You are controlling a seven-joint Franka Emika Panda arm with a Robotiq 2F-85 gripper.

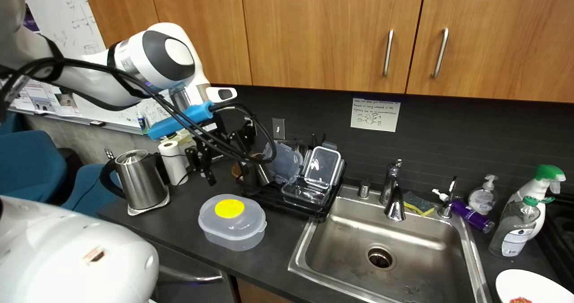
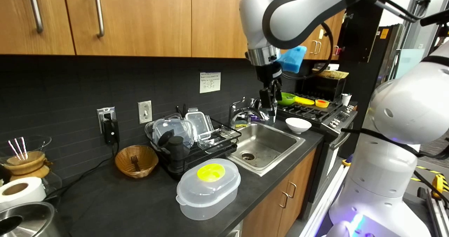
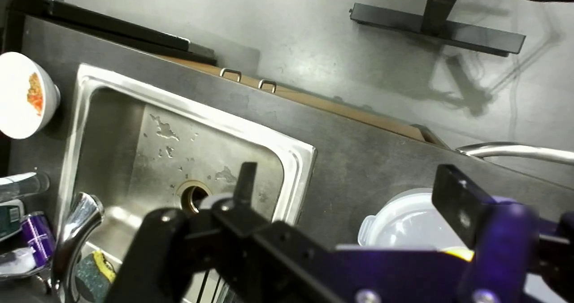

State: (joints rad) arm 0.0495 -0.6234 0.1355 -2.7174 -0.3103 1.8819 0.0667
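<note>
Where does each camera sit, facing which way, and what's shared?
Wrist view: above the counter, facing down at sink and floor; open gripper shows.
Exterior view: counter's front side, facing sink and cabinets; arm, gripper show.
Exterior view: counter's kettle end, facing past sink to stove; arm, gripper show.
In both exterior views: sink, kettle, container.

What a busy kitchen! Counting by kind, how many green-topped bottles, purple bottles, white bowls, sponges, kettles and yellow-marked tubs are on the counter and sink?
Green-topped bottles: 2
Purple bottle: 1
White bowl: 1
Sponge: 1
Kettle: 1
Yellow-marked tub: 1
Total: 7
</note>
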